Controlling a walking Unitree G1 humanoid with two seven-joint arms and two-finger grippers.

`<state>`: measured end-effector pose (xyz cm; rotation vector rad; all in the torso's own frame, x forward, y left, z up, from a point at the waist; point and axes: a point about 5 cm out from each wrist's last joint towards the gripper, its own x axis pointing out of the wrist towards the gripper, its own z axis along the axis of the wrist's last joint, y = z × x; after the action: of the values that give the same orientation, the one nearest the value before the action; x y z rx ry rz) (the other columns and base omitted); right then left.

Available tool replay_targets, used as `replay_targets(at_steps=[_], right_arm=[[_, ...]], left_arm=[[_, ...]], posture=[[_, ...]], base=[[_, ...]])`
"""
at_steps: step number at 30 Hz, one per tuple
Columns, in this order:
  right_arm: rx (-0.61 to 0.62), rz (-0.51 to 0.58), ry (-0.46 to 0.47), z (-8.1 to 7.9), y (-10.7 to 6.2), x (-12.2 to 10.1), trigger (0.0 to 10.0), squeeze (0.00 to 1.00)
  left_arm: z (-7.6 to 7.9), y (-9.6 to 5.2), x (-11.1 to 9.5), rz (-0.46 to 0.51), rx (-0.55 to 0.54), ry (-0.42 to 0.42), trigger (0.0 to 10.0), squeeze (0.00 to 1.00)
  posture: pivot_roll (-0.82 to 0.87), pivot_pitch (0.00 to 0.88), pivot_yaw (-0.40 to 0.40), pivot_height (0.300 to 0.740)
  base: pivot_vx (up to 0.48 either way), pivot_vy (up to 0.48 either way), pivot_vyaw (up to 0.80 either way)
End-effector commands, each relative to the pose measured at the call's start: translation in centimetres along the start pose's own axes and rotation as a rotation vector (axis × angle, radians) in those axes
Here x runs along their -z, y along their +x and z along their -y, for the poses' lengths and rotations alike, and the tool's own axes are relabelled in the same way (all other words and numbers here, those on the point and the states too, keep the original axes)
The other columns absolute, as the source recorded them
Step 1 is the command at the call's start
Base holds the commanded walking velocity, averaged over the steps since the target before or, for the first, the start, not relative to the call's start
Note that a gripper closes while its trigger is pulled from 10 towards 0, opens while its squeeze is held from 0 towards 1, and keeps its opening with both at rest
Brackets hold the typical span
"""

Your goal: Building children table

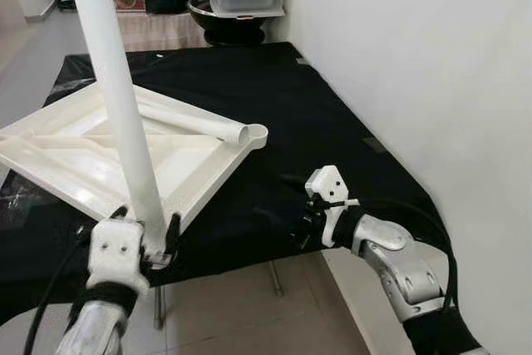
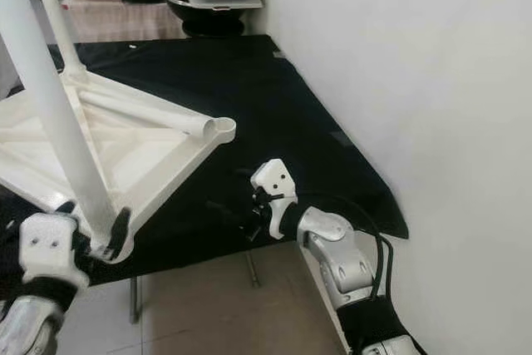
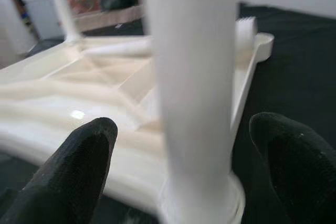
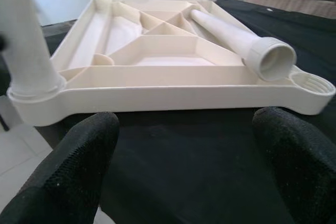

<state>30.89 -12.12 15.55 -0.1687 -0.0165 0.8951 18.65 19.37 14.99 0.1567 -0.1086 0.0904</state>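
My left gripper (image 1: 158, 239) stands spread around the upright leg (image 1: 116, 97) on the unmarked tabletop (image 1: 75, 164), my right gripper (image 4: 189, 171) open beside it.

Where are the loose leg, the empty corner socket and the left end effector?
loose leg (image 4: 239, 40), right wrist view, mid-tube.
empty corner socket (image 4: 313, 84), right wrist view, threaded rim.
left end effector (image 1: 148, 226), left eye view, between fingertips.

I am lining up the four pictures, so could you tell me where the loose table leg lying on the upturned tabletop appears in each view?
Left eye view: loose leg lying across the tabletop, open end at the right corner.
Right eye view: the leg, left of centre.
Left wrist view: blurred, behind the upright leg.
Right wrist view: upper right, open end toward the camera.
Shared landmark: the empty corner socket.
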Motion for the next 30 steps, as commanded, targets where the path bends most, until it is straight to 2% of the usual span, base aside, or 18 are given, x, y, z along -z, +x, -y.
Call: replay_targets(at_steps=[1,10,13,14,16,17,18,19,20,21,22,24,25,27,28,30], right_arm=[[0.019,-0.008,0.003,0.1,-0.2,0.5,10.0,0.0],[0.047,-0.029,0.004,0.2,-0.6,1.1,10.0,0.0],[0.057,-0.041,0.002,0.3,-0.9,1.3,10.0,0.0],[0.057,-0.041,0.002,0.3,-0.9,1.3,10.0,0.0],[0.078,-0.052,-0.004,0.5,-1.2,1.6,10.0,0.0],[0.078,-0.052,-0.004,0.5,-1.2,1.6,10.0,0.0],[0.082,-0.049,-0.008,0.6,-1.3,1.6,10.0,0.0],[0.082,-0.049,-0.008,0.6,-1.3,1.6,10.0,0.0],[0.086,-0.043,0.0,0.6,-1.4,1.6,10.0,0.0],[0.097,-0.039,-0.004,0.7,-1.4,1.6,10.0,0.0],[0.097,-0.039,-0.004,0.7,-1.4,1.6,10.0,0.0],[0.109,-0.04,-0.007,0.8,-1.3,1.7,10.0,0.0],[0.109,-0.04,-0.007,0.8,-1.3,1.7,10.0,0.0],[0.152,-0.044,0.007,0.8,-1.3,2.1,10.0,0.0],[0.152,-0.044,0.007,0.8,-1.3,2.1,10.0,0.0],[0.207,-0.055,0.021,0.9,-1.3,2.6,10.0,0.0]], left_arm=[[-0.3,-0.5,-0.3,0.013,-0.035,0.005,10.0,0.0],[-0.9,-1.8,0.6,-0.043,-0.053,0.004,10.0,0.0],[-2.4,-2.6,1.6,-0.112,-0.163,0.003,10.0,0.0],[-2.4,-2.6,1.6,-0.112,-0.163,0.003,10.0,0.0],[-4.6,-3.3,2.8,-0.179,-0.297,0.024,10.0,0.0],[-4.6,-3.3,2.8,-0.179,-0.297,0.024,10.0,0.0],[-6.1,-3.4,3.2,-0.194,-0.369,0.031,10.0,0.0],[-6.1,-3.4,3.2,-0.194,-0.369,0.031,10.0,0.0],[-7.0,-3.3,3.4,-0.196,-0.415,0.036,10.0,0.0],[-7.1,-1.4,2.7,-0.136,-0.362,0.013,10.0,0.0],[-7.1,-1.4,2.7,-0.136,-0.362,0.013,10.0,0.0],[-5.9,0.4,1.7,-0.068,-0.256,-0.002,10.0,0.0],[-5.9,0.4,1.7,-0.068,-0.256,-0.002,10.0,0.0],[-3.8,2.4,0.9,-0.016,-0.151,-0.056,10.0,0.0],[-3.8,2.4,0.9,-0.016,-0.151,-0.056,10.0,0.0],[-2.2,3.5,0.9,-0.007,-0.082,-0.081,10.0,0.0]], posture=[[0.09,0.053,-0.039,0.74],[0.09,0.061,-0.035,0.74],[0.09,0.063,-0.03,0.74],[0.09,0.063,-0.03,0.74],[0.09,0.065,-0.031,0.74],[0.09,0.065,-0.031,0.74],[0.09,0.065,-0.033,0.74],[0.09,0.065,-0.033,0.74],[0.09,0.065,-0.035,0.74],[0.09,0.063,-0.04,0.74],[0.09,0.063,-0.04,0.74],[0.08,0.059,-0.042,0.74],[0.08,0.059,-0.042,0.74],[0.07,0.053,-0.042,0.74],[0.07,0.053,-0.042,0.74],[0.07,0.052,-0.043,0.74]], base=[[0.0,0.0,0.0],[0.0,0.0,0.0],[0.0,0.0,0.0],[0.0,0.0,0.0],[0.0,0.0,0.0],[0.0,0.0,0.0],[0.0,0.0,0.0],[0.0,0.0,0.0],[0.0,0.0,0.0],[0.0,0.0,0.8],[0.0,0.0,0.8],[0.0,0.0,0.8],[0.0,0.0,0.8],[0.0,0.0,0.8],[0.0,0.0,0.8],[0.0,0.0,0.8]])
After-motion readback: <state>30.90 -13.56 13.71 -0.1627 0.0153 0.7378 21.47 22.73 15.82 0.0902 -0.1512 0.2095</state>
